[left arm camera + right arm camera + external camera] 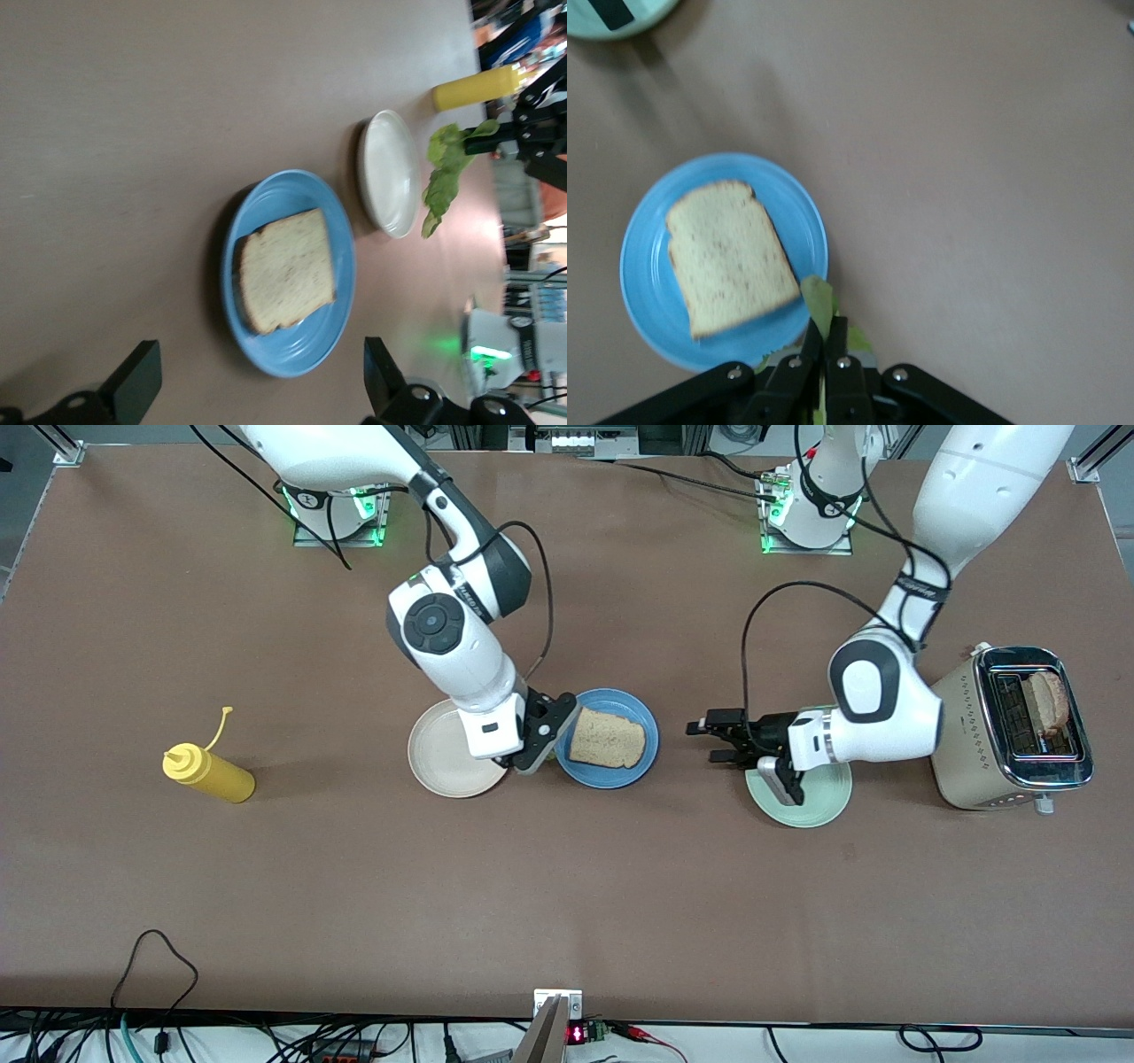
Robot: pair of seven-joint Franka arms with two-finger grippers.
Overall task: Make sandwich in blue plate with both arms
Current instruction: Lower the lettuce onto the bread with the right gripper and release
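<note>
Carrying a lettuce leaf [447,177], the right hand [536,755] pinches it beside the blue plate [645,757], which holds one bread slice [608,740]. Next: centre and release. The left hand [718,741] waits spread over the table [567,886].

**A robotics lab bench set up as a mock kitchen**

A laboratory is indicated. Two robot bases [337,509] are bolted onto a brown-covered table [567,903] framed by aluminium rails. Cables [266,1036] and an electronics board [589,1033] are seen along its near edge. Kitchen props are laid out: a toaster [1010,731] and a yellow squeeze bottle [209,772].
</note>
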